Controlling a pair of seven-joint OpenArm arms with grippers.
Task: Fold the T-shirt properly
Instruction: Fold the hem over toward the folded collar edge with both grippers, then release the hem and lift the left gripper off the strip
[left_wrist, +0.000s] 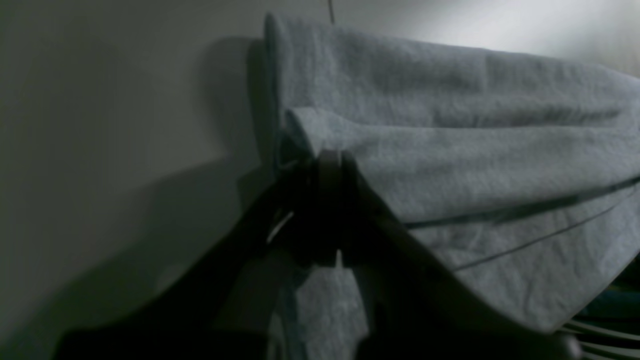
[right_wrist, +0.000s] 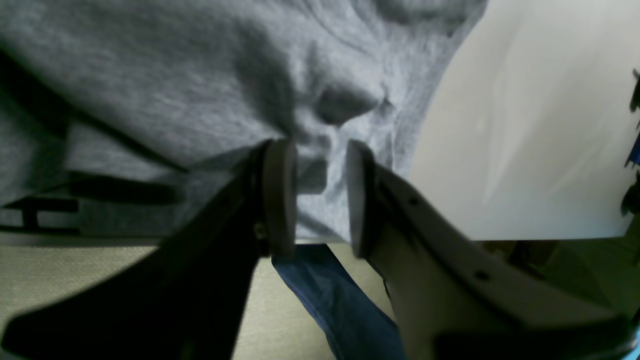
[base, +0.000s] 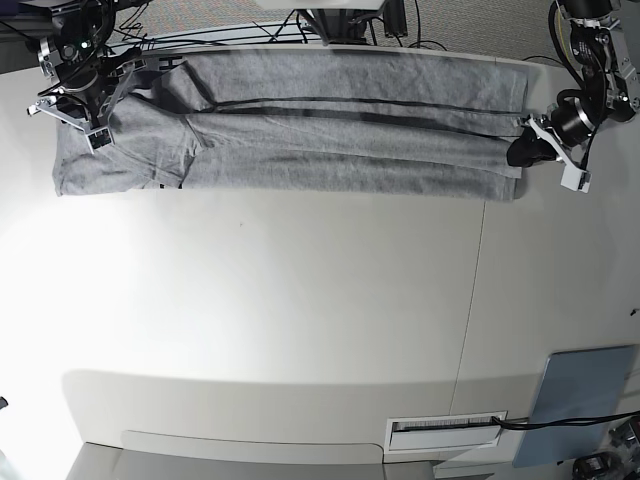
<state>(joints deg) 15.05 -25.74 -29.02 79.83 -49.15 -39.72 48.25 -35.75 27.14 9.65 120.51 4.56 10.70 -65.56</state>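
Pinching one end of the T-shirt (base: 350, 172), laid lengthwise across the tabletop (base: 300, 300), in the closed left gripper (left_wrist: 331, 157) — and holding the right gripper (right_wrist: 317, 150) parted and empty over the T-shirt's opposite end — so probably needing only a short reach to the rumpled layer there.

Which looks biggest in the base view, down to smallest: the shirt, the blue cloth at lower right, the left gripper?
1. Shirt
2. Blue cloth
3. Left gripper, though it sits nearer the top edge
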